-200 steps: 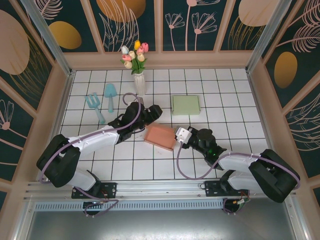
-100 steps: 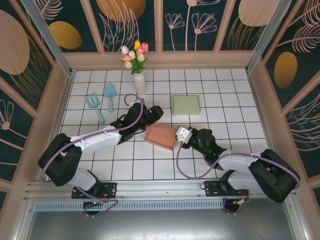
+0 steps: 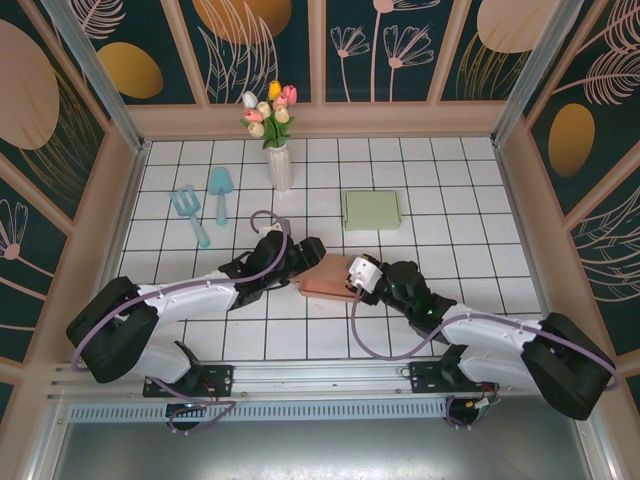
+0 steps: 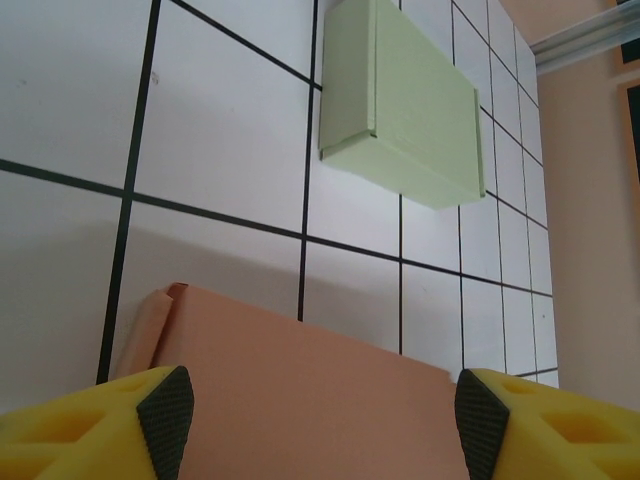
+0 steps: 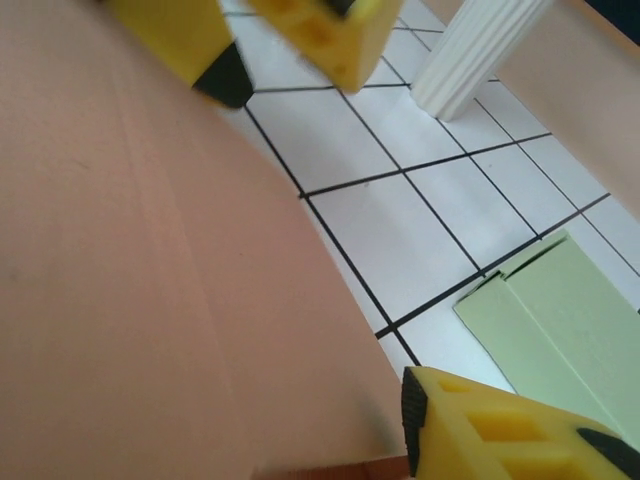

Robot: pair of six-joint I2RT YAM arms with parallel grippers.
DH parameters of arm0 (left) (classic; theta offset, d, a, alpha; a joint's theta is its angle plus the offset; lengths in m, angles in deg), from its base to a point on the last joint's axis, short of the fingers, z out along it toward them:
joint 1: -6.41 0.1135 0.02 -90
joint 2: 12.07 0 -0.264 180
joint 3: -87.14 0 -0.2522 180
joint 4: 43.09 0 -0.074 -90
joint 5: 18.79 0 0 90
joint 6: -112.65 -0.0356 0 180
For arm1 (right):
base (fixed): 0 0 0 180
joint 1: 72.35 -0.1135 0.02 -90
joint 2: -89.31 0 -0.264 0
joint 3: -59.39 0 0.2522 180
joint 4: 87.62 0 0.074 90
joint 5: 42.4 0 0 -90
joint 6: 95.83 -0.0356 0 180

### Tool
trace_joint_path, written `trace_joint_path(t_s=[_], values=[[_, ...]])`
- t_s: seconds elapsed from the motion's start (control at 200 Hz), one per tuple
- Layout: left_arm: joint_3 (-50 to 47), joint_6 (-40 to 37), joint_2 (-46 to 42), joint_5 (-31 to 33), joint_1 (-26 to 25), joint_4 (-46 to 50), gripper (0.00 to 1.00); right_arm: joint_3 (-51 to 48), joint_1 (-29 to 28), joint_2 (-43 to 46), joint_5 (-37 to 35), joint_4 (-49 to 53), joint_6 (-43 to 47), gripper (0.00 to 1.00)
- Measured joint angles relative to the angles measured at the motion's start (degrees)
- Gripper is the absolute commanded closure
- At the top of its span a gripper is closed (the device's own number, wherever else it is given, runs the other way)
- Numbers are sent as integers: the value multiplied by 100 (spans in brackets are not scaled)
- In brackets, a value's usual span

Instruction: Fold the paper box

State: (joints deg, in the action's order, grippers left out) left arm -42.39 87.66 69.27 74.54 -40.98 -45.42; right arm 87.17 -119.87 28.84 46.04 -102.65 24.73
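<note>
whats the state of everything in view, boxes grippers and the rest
pink box: closed, looks tipped up, between the two grippers
green box: folded shut, lying flat, untouched
left gripper: jaws wide open, at the pink box
right gripper: at the pink box, open or shut unclear
vase: upright, tulips in it
toy shovel: lying flat
toy rake: lying flat

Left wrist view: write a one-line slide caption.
Open left gripper poised at a salmon-pink paper box; a pale green folded paper box lies beyond on white tiles.
</note>
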Motion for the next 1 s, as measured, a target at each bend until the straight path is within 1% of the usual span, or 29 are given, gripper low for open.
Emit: trace_joint_path(t_s=[0.25, 0.395, 0.495, 0.596, 0.751, 0.861, 1.001], values=[[-164, 33, -9, -2, -61, -133, 29, 50, -299, 1086, -227, 861, -831, 42], [-201, 92, -9, 4, -61, -205, 29, 50, -520, 1327, -387, 1209, -1172, 38], [-229, 138, -9, 26, -61, -286, 29, 50, -647, 1344, -476, 1397, -1329, 37], [-234, 190, -7, 31, -63, -367, 29, 59, -686, 1263, -514, 1513, -1432, 37], [-232, 240, -4, 136, -63, -385, 29, 149, -706, 758, -605, 1506, -1394, 37], [-232, 238, -9, 302, -63, -372, 29, 146, -739, 400, -553, 1224, -1176, 36], [-214, 214, -105, 588, -61, -205, 28, 136, -743, -55, -229, 439, -839, 35]])
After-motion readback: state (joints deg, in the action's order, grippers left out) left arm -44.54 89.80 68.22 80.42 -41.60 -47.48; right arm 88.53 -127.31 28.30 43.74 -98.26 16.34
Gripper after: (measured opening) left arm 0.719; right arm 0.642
